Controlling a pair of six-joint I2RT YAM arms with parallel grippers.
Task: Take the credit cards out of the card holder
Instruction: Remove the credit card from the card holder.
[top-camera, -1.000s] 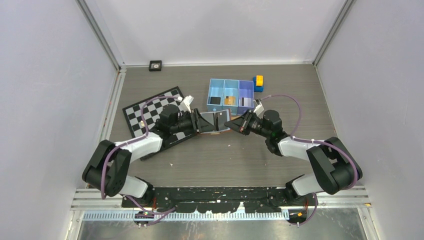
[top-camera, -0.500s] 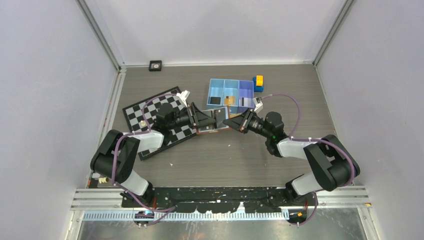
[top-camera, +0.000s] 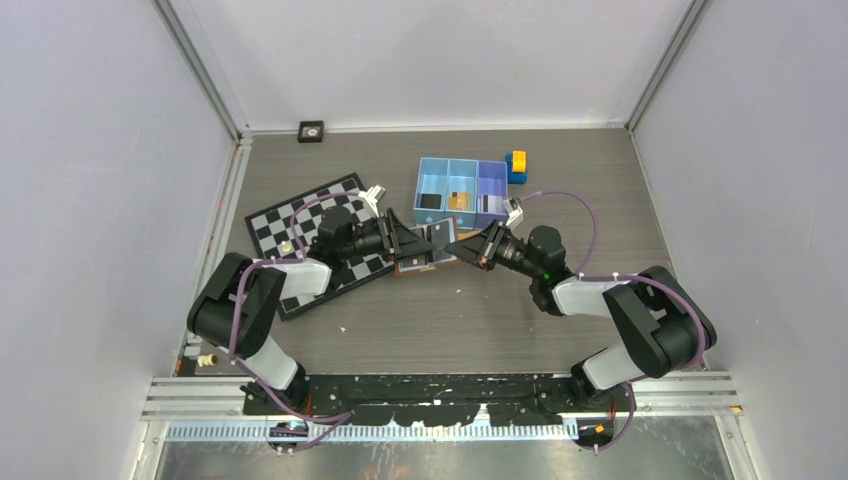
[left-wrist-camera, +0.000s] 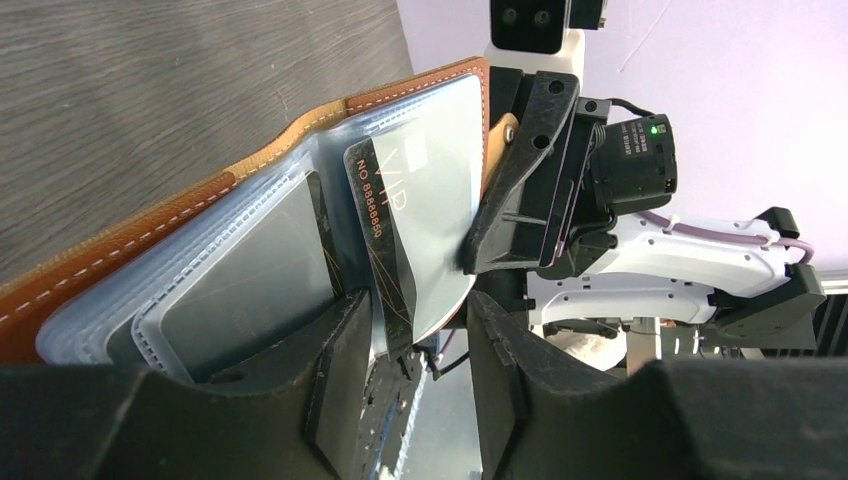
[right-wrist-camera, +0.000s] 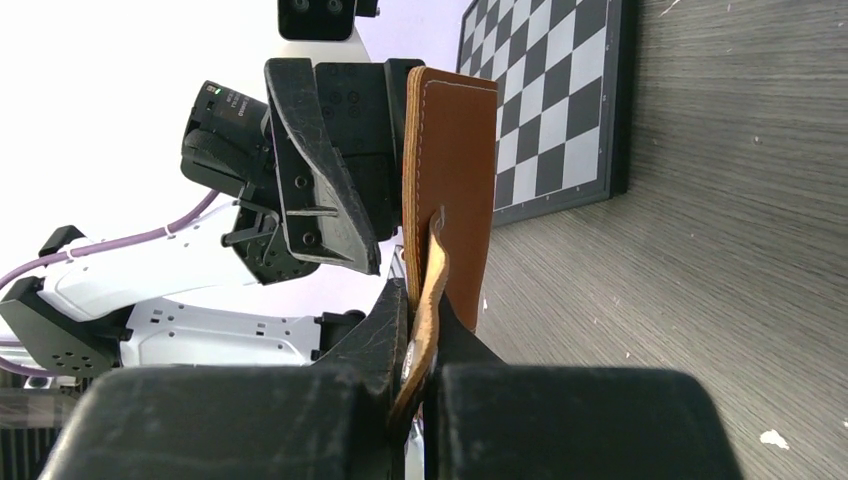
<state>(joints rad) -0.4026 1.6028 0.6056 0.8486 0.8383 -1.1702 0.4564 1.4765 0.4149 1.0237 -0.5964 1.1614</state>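
Note:
The brown card holder (top-camera: 432, 246) is held open and upright off the table between my two grippers. My right gripper (right-wrist-camera: 425, 310) is shut on its tan leather strap (right-wrist-camera: 432, 270), with the brown cover (right-wrist-camera: 455, 150) above the jaws. In the left wrist view the holder (left-wrist-camera: 250, 170) shows clear sleeves, and a black credit card (left-wrist-camera: 385, 230) marked VIP sticks out of one. My left gripper (left-wrist-camera: 418, 305) is open. The black card's end and a sleeve edge lie between its jaws, the card near one finger. Both grippers show in the top view, left (top-camera: 405, 240) and right (top-camera: 465, 245).
A blue three-compartment tray (top-camera: 420, 180) stands just behind the holder, with a flat item in each compartment. A yellow-and-blue block (top-camera: 517, 165) sits at its right end. A checkerboard (top-camera: 310, 215) lies under my left arm. Grey walls close in on three sides.
My left gripper has stayed at the holder's open side. My right gripper has risen slightly with the holder, which now stands more upright.

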